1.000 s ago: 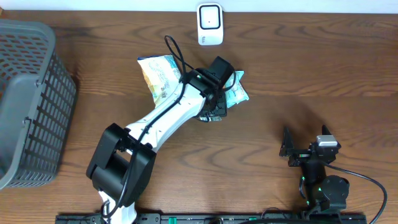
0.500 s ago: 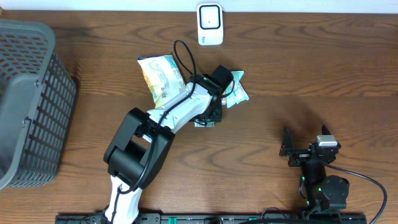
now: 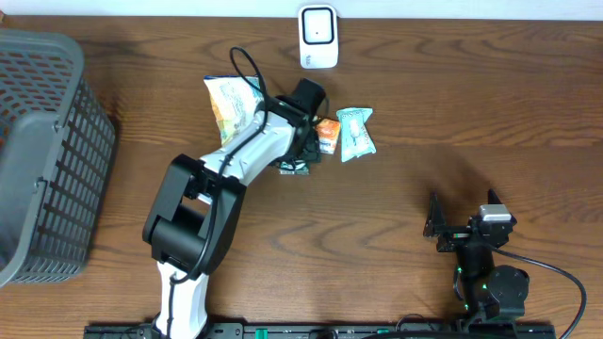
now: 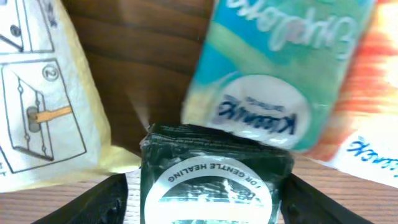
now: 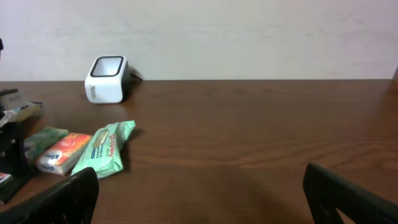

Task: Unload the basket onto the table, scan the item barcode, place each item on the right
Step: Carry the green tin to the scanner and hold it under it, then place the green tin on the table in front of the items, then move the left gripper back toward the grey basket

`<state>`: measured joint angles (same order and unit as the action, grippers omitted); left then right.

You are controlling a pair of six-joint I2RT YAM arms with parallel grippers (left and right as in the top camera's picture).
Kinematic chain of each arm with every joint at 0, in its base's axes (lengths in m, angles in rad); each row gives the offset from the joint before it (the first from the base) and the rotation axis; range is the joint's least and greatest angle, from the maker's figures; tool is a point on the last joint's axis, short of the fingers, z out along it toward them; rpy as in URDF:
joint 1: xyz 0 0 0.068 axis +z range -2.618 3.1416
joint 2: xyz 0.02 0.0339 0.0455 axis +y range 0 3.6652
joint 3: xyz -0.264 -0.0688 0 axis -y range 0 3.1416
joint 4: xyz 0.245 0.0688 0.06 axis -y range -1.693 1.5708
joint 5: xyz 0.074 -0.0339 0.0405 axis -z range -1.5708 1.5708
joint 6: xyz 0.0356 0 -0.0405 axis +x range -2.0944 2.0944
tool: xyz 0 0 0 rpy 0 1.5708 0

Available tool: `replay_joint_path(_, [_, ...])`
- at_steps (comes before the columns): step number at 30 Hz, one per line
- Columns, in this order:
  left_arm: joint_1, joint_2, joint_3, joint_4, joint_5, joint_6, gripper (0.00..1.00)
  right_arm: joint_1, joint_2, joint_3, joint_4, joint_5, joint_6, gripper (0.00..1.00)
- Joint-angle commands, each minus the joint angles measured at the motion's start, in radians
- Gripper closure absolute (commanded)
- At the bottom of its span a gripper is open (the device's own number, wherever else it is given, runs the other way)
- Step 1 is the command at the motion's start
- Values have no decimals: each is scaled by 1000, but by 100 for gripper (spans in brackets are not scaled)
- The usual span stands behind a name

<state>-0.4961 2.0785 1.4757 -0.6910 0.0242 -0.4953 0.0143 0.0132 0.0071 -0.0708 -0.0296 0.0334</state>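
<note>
Dark wood table ran back to a white wall. On it the left claw (image 4: 205,190) stood with its jaws apart, one finger (image 4: 99,199) on each side of the green pack (image 4: 214,180), which lay flat on the table between them. A sliver of wood showed between that finger and the pack; at the other finger I could not tell contact from a gap. Just past the fingertips lay a teal pack (image 4: 273,81), with an orange pack (image 4: 367,124) beside it on one side and a yellow pack (image 4: 37,93) on the other. The scanner (image 3: 317,36) stood well beyond this claw, by the wall, and a basket (image 3: 42,160) sat far off to its side. The right claw (image 5: 199,199) hung well above the table with its jaws wide apart and nothing between them, well apart from the packs.
</note>
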Motion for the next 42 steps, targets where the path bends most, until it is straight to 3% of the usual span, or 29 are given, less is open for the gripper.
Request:
replay_joint_path(1, [9,-27,-2,-6,59,6,22,-6,-2,-2,-4,1,7,1])
replay_joint_path(6, [9,-111,2,-7,81,13,21,-6,-2,-2,-4,1,7,1])
replay_joint_path(15, [9,-449,2,-63,59,14,20,-6,-2,-2,-4,1,7,1])
replay_joint_path(16, [9,-486,2,-92,35,14,20,-6,-2,-2,-4,1,7,1])
replay_joint_path(18, [9,-558,2,-171,-37,16,1,-6,-2,-2,-4,1,7,1])
replay_joint_path(23, [9,-697,2,-426,-194,35,2,-6,-2,-2,-4,1,7,1])
replay_joint_path(39, [9,-771,1,-809,-226,34,3,-6,-2,-2,-4,1,7,1])
replay_joint_path(42, [39,-779,1,-876,-352,-90,2,-6,-2,-2,-4,1,7,1])
